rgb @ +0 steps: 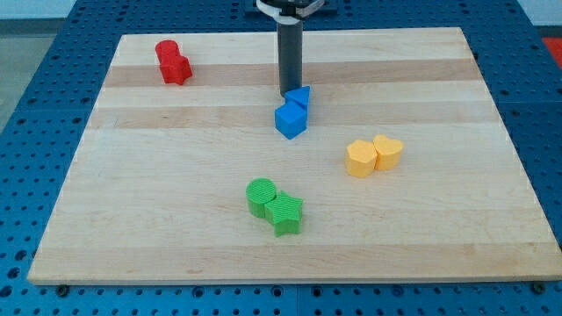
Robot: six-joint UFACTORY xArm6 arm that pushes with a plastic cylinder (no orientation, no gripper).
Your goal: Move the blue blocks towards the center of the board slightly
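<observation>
Two blue blocks sit together just above the board's middle: a blue cube (pixel 290 119) in front and a smaller blue block (pixel 301 96) touching it behind, toward the view's top right. My tip (pixel 289 92) is the lower end of the dark rod that comes down from the view's top. It stands right against the left side of the smaller blue block, just above the cube.
Two red blocks (pixel 173 62) sit touching at the top left. Two yellow blocks (pixel 373 155) sit touching at the right of the middle. A green cylinder (pixel 261 196) and a green star (pixel 285 214) touch at the bottom middle. The wooden board (pixel 132 202) lies on a blue pegboard.
</observation>
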